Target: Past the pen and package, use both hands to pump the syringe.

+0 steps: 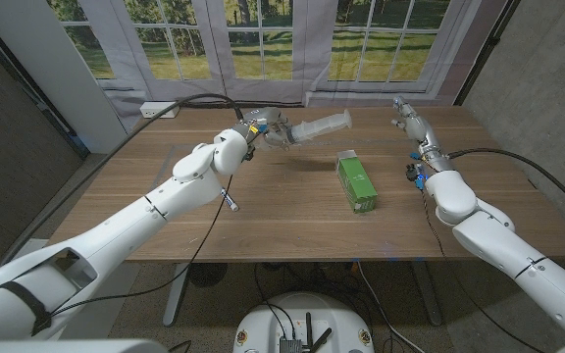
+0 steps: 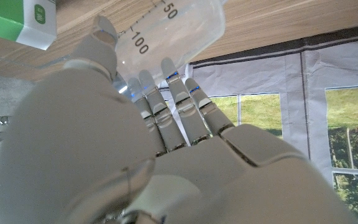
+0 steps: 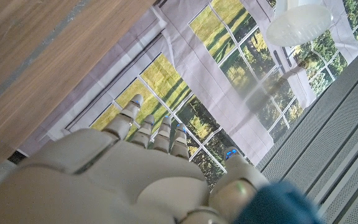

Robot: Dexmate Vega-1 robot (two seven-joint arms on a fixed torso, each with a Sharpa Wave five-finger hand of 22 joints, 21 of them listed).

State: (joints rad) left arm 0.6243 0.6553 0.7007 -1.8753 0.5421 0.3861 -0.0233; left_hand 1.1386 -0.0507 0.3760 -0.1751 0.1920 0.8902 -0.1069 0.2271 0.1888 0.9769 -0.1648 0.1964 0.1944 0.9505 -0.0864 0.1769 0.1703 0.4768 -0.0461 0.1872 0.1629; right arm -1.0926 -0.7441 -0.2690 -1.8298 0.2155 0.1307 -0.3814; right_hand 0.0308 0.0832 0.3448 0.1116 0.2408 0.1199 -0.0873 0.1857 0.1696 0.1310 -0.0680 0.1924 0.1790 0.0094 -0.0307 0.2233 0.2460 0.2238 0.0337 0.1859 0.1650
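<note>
We see the syringe (image 1: 314, 126) lifted above the far part of the table (image 1: 282, 211), near its far edge. The left robot hand (image 1: 266, 130) is grasping its clear barrel, and in the left wrist view the fingers (image 2: 166, 93) wrap around the part with printed marks. The plunger end points toward the right robot hand (image 1: 407, 115), which is well apart, raised near the far right corner, released with nothing in it. The green package (image 1: 357, 182) lies near the middle of the table. We judge the syringe to be light, stiff plastic, smooth and maybe slippery. We think the right robot hand should take the plunger end, while the left one holds the barrel firmly without squeezing hard.
</note>
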